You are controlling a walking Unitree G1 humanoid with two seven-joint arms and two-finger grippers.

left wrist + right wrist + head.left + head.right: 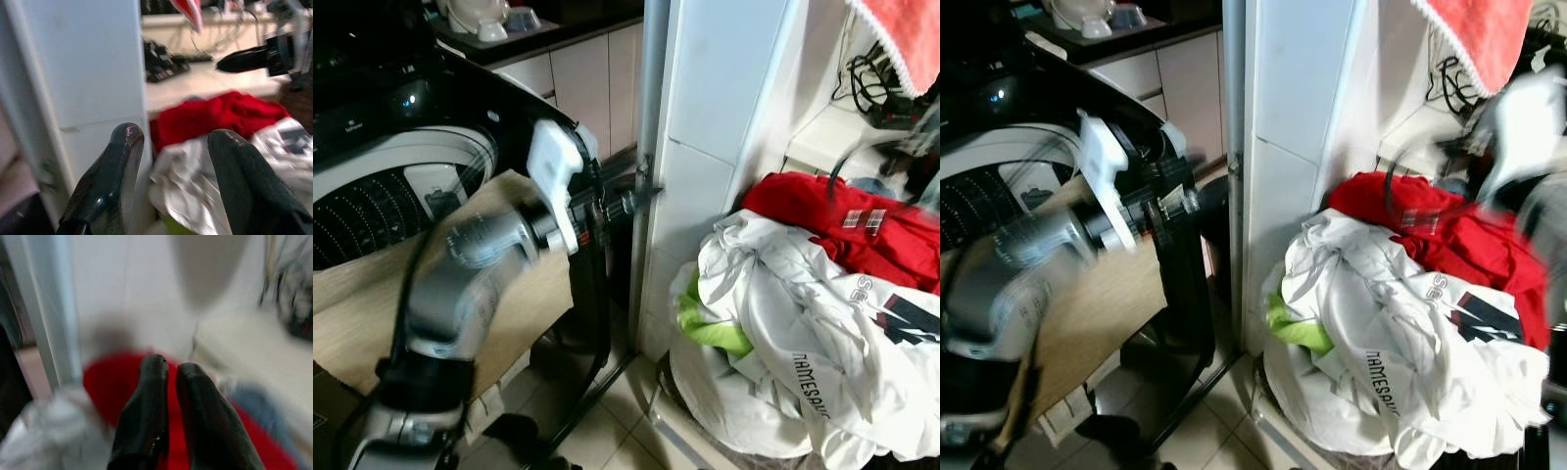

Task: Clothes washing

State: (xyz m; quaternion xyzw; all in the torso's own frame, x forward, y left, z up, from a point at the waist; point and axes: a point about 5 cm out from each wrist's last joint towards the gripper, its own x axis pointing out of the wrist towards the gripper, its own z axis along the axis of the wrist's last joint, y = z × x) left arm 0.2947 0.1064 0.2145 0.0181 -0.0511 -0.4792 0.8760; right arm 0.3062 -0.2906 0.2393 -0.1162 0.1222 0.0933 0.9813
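Two pincers are in view. The left pincer, fingers spread and holding nothing, sits centre frame beside the white pillar, with the washing machine at upper left. The laundry pile, white garment over red garment, lies lower right. The right pincer, fingers pressed together, hovers blurred above the red garment.

- Head stereo pair looking forward and down, taking in the washing machine at left, the white pillar at centre, the clothes pile at right.
- Left wrist camera facing past the pillar toward the red garment, close.
- Right wrist camera hovering nearer above that garment, blurred.
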